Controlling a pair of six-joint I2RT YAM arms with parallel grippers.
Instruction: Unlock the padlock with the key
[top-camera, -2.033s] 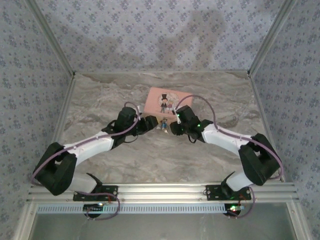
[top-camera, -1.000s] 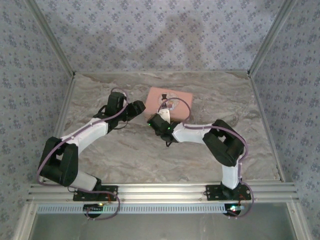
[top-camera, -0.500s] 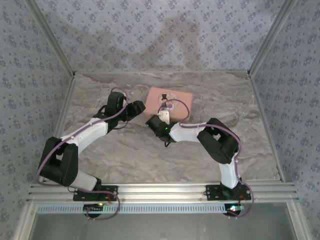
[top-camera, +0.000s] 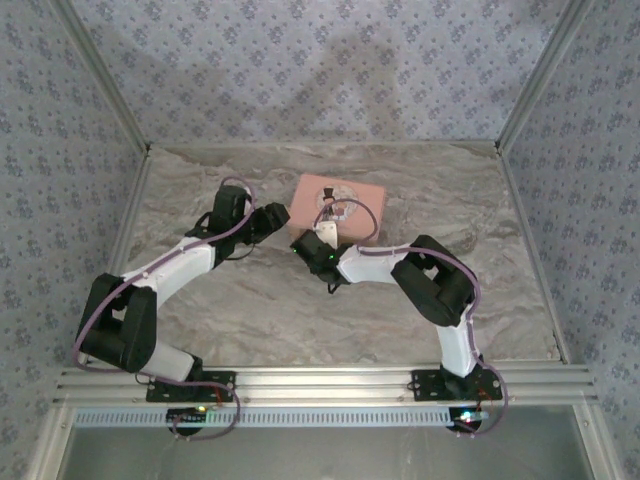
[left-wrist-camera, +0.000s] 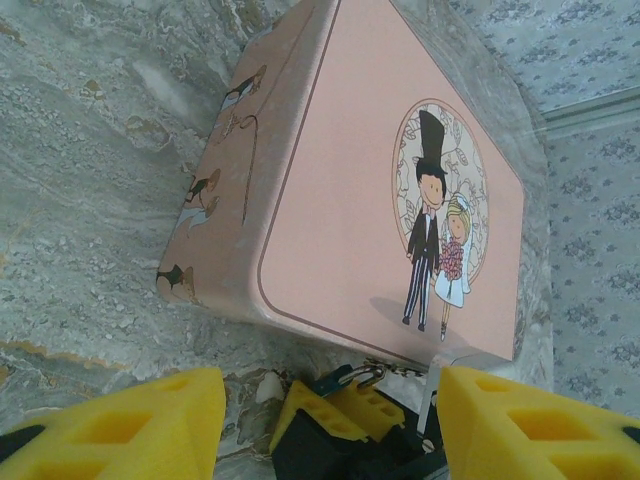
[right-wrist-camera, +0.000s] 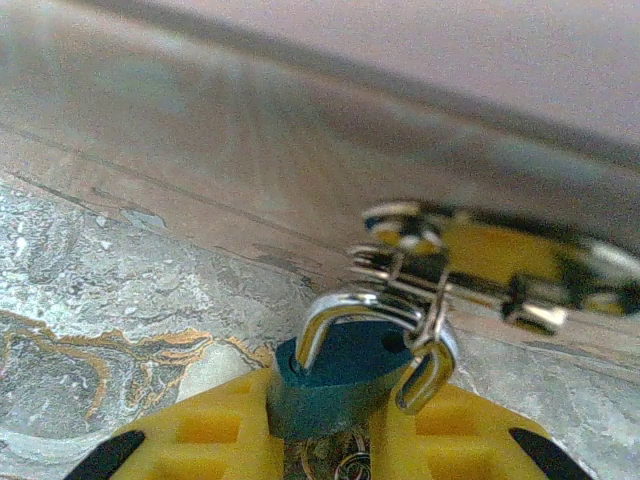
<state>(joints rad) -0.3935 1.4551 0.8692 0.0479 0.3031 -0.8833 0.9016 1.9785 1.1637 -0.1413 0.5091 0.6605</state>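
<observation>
Right gripper (right-wrist-camera: 325, 405): both yellow pads (right-wrist-camera: 200, 440) pressed on the body of the padlock (right-wrist-camera: 335, 375), clamped. The jaws sit low, down by the table (top-camera: 300, 310). Right arm (top-camera: 420, 275) is folded sharply at the elbow, with the forearm reaching left toward the near-left corner of the pink tin (left-wrist-camera: 380, 190).

Left gripper (top-camera: 283, 213): jaws apart, nothing between them, aimed at the tin's left end. Left arm (top-camera: 170, 270) is stretched diagonally forward.

Padlock: dark teal body with the silver shackle (right-wrist-camera: 345, 310) pointing up, just in front of the tin's near wall. A small ring (right-wrist-camera: 430, 365) hangs on the shackle and links it to a blurred metal piece, the clasp on the tin's near wall. Cannot tell whether the shackle is latched.
</observation>
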